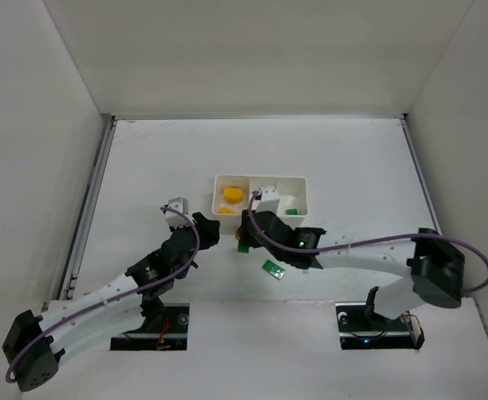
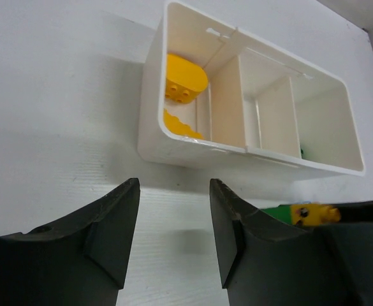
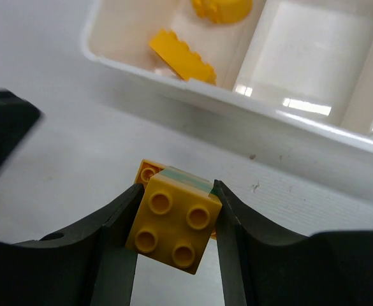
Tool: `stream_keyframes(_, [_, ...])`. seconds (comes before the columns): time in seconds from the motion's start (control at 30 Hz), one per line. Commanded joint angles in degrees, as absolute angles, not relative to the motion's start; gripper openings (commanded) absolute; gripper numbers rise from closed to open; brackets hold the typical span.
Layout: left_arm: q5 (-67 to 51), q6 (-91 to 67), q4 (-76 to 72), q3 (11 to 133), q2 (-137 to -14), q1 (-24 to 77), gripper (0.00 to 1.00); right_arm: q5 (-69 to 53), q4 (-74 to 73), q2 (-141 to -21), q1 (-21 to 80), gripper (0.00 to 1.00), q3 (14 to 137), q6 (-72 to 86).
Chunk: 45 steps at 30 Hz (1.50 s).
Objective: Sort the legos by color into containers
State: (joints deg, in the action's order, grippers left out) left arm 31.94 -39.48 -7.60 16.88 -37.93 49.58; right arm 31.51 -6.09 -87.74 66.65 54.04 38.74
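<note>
- The right fingers [image 3: 119,236] are clamped on a yellow brick [image 3: 173,220] with a green layer under it, just in front of the tray [image 3: 269,109].
- The left fingers [image 2: 116,220] stand apart, gripping nothing, near the tray's left end.
- Two yellow bricks [image 1: 232,194] lie in the left compartment, and a green one [image 1: 292,212] lies in the right.
- Another green brick [image 1: 274,268] sits on the desk [image 1: 143,167], apart from the tray.
</note>
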Motion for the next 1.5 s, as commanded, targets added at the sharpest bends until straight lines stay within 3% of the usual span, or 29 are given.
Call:
stream_keyframes(0.0, [32.1,-39.7,-8.1,21.8,-36.9,53.0,0.43,32.0,2.2,-78.6,64.6,0.26,52.4,38.4])
stream_keyframes(0.1, [32.4,-37.5,-9.7,23.7,-37.2,57.5,0.42,30.3,3.9,-74.2,62.3,0.26,51.1,37.9])
stream_keyframes(0.4, [33.4,-28.7,-23.2,26.1,-46.0,68.1,0.51,26.5,7.0,-70.2,57.3,0.26,49.0,37.7])
stream_keyframes(0.83, [36.8,-25.3,-27.9,29.5,-56.1,67.8,0.46,21.6,9.7,-65.5,55.2,0.27,45.4,38.8])
stream_keyframes(1.03, [36.5,-25.3,-30.9,29.9,-58.0,67.5,0.39,20.2,10.6,-65.1,55.2,0.27,44.4,39.1])
stream_keyframes(1.27, [35.0,-25.1,-32.9,30.1,-59.8,67.5,0.18,20.2,11.5,-63.5,54.7,0.27,42.6,39.3])
stream_keyframes(1.47, [34.4,-25.2,-32.9,30.3,-61.2,67.5,0.14,17.9,12.6,-58.4,50.7,0.27,40.6,38.6])
